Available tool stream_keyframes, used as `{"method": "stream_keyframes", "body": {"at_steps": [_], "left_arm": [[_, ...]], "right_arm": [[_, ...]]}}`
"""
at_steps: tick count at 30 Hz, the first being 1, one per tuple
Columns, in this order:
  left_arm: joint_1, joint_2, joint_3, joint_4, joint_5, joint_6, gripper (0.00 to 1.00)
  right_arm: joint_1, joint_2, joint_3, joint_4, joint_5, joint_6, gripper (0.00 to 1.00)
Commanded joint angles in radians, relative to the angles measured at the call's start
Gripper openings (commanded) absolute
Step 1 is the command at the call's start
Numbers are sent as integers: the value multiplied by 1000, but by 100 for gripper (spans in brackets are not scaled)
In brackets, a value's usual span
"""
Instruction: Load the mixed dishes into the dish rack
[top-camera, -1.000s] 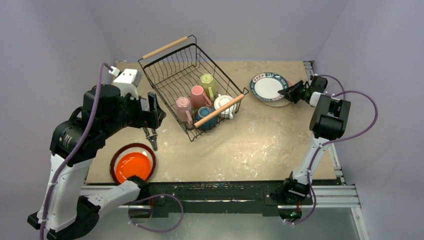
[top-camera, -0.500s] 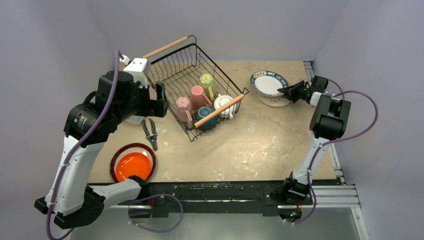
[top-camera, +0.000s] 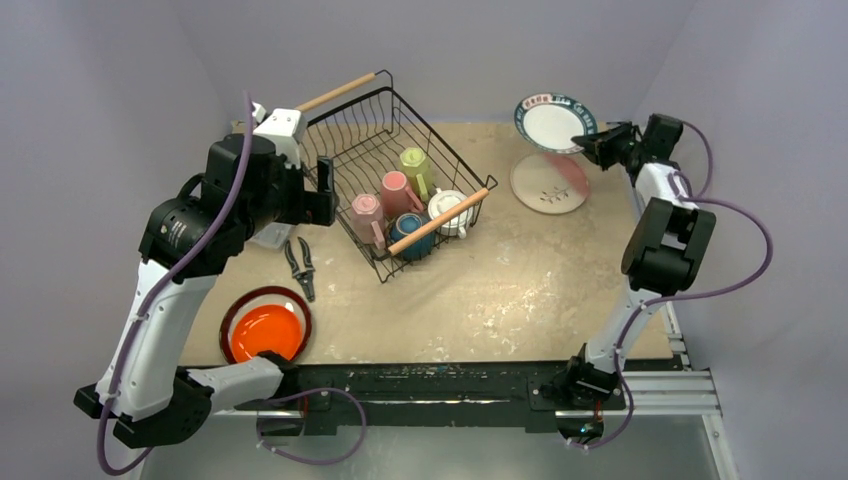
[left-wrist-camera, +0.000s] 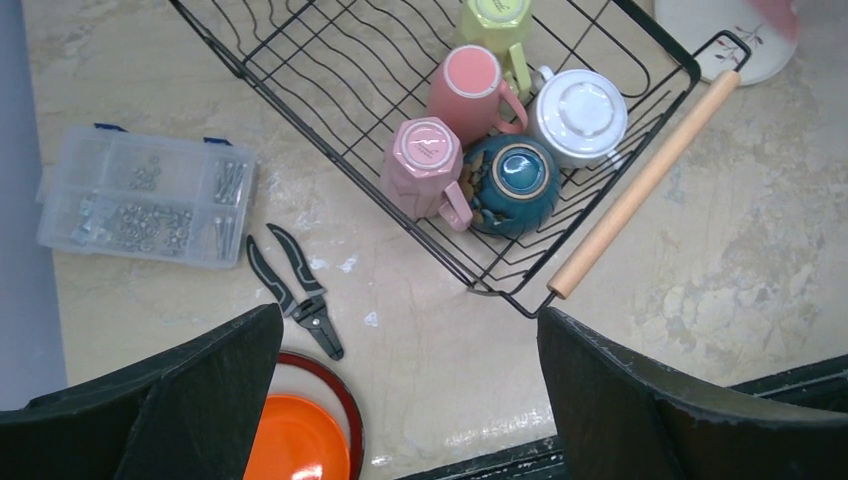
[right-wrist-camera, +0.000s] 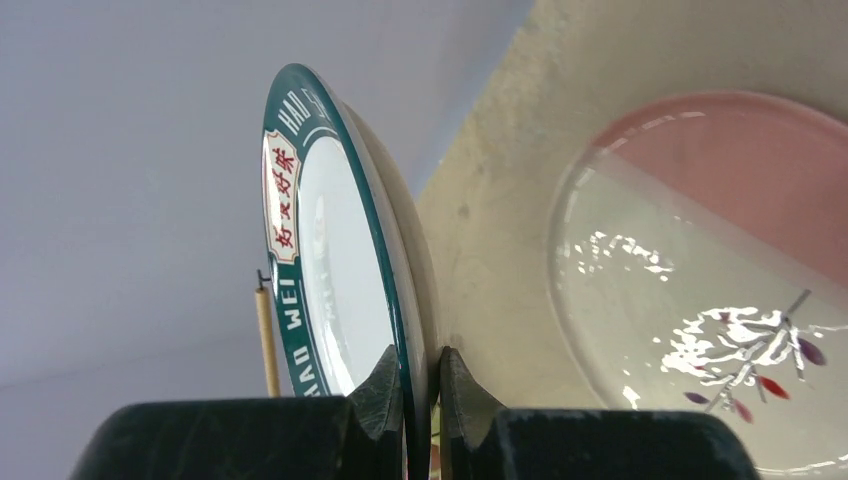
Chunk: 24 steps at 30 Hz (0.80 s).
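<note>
The dish rack stands at the back left of the table. In it lie two pink mugs, a yellow-green mug, a white two-handled cup and a teal bowl. My right gripper is shut on the rim of a teal-rimmed white plate, held nearly flat in the air above the pink-white plate. The wrist view shows the pads pinching the plate's rim. My left gripper hangs open and empty beside the rack's left side. An orange plate lies on a dark red-rimmed plate at the front left.
Black pliers lie between the rack and the orange plate. A clear plastic parts box sits left of the rack, under my left arm. The table's front edge runs below the plates.
My right gripper has lifted the teal-rimmed plate off the pink-white plate, up and toward the back. My left arm has moved back toward the rack.
</note>
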Motion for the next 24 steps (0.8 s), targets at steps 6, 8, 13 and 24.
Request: {"method": "stream_keyframes", "body": {"at_steps": [6, 8, 13, 24], "left_arm": [[6, -139, -54, -27, -281, -63, 100], [5, -169, -68, -38, -314, -82, 100], [6, -188, -61, -79, -350, -102, 100], [5, -231, -35, -131, -234, -87, 99]], "right_arm": [[142, -159, 195, -87, 98, -79, 0], [187, -182, 206, -87, 131, -90, 0], [289, -243, 218, -86, 245, -110, 0], [576, -237, 364, -87, 519, -187, 0]]}}
